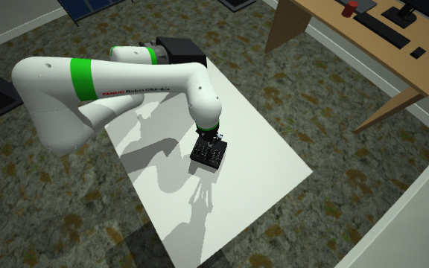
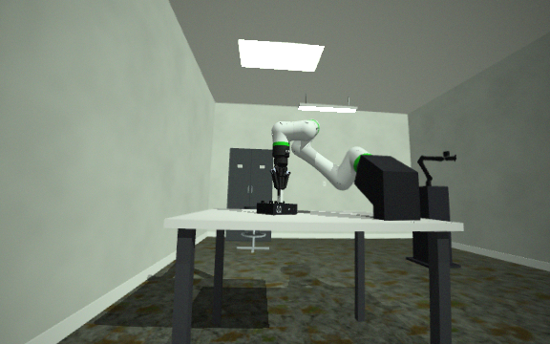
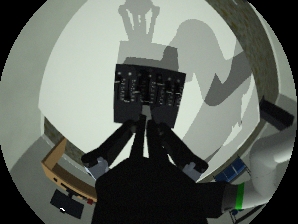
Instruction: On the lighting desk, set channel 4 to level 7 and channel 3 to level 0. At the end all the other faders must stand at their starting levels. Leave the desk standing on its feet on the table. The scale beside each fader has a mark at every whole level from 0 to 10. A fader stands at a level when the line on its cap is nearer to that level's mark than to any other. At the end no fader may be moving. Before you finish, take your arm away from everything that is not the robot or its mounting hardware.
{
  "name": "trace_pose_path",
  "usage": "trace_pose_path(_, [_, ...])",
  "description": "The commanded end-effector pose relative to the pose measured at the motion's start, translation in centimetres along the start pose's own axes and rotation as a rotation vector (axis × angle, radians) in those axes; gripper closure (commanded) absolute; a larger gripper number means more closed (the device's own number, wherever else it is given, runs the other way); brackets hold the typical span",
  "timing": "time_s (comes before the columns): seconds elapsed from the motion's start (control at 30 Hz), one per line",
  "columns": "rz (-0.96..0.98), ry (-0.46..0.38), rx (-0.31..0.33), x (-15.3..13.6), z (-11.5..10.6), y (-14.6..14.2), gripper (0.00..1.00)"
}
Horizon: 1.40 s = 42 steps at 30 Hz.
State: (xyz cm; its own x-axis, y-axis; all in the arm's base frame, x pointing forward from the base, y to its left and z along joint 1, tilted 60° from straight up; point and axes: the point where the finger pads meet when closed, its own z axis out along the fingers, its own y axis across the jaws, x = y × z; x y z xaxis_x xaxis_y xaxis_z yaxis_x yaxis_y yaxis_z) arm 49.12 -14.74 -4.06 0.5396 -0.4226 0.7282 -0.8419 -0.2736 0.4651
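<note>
The lighting desk (image 1: 214, 158) (image 2: 288, 209) (image 3: 166, 106) is a small black box with a row of faders. It stands flat near the middle of the white table (image 1: 259, 149) (image 2: 313, 221) (image 3: 73, 83). My gripper (image 1: 210, 150) (image 2: 280, 200) (image 3: 145, 110) is shut, with its fingertips together and pointing straight down. The tips are at the desk's top face, near the edge closest to the arm. In the wrist view the tips sit at about the middle of the desk's width. The fader caps and scale marks are too small to read.
The arm's black base box (image 1: 181, 50) (image 2: 387, 186) stands at the table's far end. A wooden office desk (image 1: 386, 41) stands off to the right on the floor. A dark cabinet (image 2: 248, 179) stands against the back wall.
</note>
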Motion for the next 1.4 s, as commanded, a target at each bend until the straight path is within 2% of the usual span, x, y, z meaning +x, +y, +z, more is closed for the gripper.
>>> trace_pose_path(0.0, [0.0,0.0,0.0,0.0,0.0,0.0,1.0])
trace_pose_path(1.37, [0.0,0.0,0.0,1.4,0.0,0.0,1.0])
